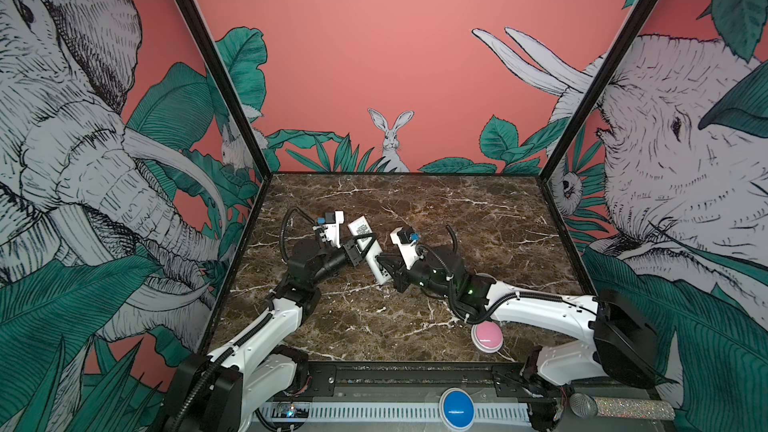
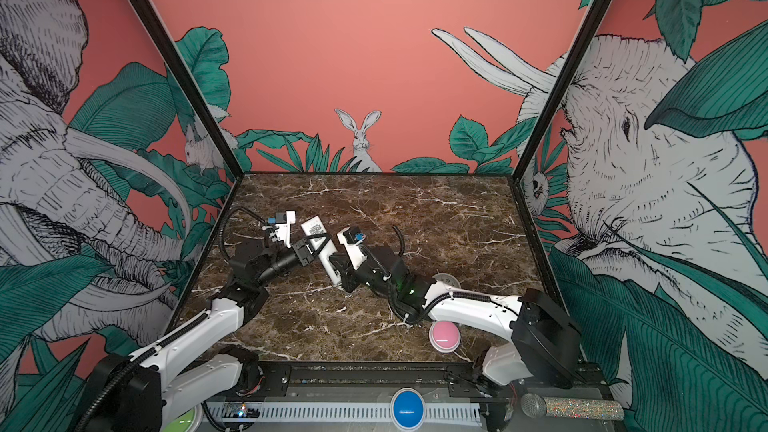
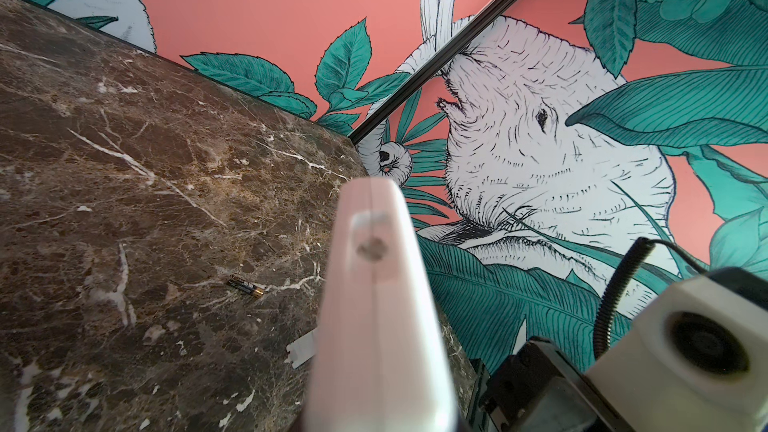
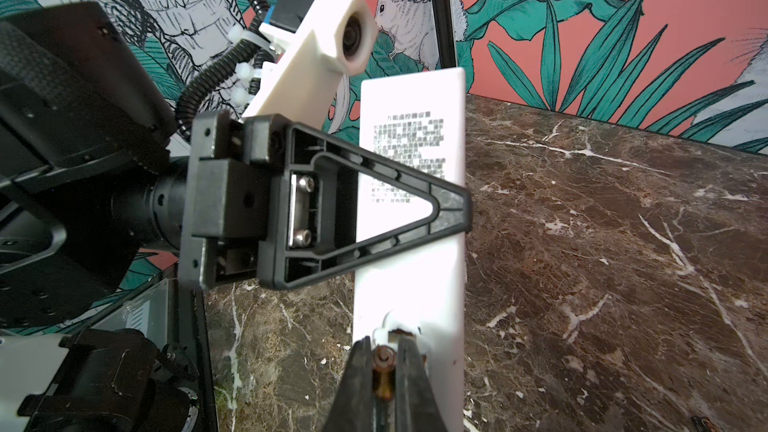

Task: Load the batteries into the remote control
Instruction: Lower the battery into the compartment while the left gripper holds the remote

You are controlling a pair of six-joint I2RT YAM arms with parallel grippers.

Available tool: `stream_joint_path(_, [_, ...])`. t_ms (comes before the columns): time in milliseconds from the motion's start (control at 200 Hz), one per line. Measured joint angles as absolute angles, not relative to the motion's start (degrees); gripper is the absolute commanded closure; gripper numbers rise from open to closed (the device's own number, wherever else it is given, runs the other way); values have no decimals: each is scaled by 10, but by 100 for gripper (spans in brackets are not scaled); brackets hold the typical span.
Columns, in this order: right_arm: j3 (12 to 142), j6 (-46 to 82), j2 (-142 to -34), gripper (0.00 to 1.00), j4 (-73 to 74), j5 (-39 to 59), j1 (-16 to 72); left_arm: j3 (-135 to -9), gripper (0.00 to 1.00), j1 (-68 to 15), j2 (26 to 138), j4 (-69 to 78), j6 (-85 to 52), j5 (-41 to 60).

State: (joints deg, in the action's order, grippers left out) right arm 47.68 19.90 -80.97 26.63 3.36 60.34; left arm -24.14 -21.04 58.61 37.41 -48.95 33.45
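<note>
The remote control is a slim white bar held off the marble table, plain back with sticker facing up. My left gripper is shut across its middle; one of its black fingers lies over the sticker. The remote's narrow end fills the left wrist view. My right gripper is shut on a battery, whose tip sits at the open compartment at the remote's near end. In both top views the right gripper meets that end. A second battery lies loose on the table.
A small flat white cover piece lies on the marble beside the remote. A pink round button sits under the right arm, and a round white object shows partly behind it. A blue button and microphone lie beyond the front rail.
</note>
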Motion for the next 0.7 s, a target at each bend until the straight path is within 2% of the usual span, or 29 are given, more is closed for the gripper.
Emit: stream_joint_path(700, [477, 204, -824, 99, 273, 34, 603, -229, 100, -209, 583, 406, -497, 335])
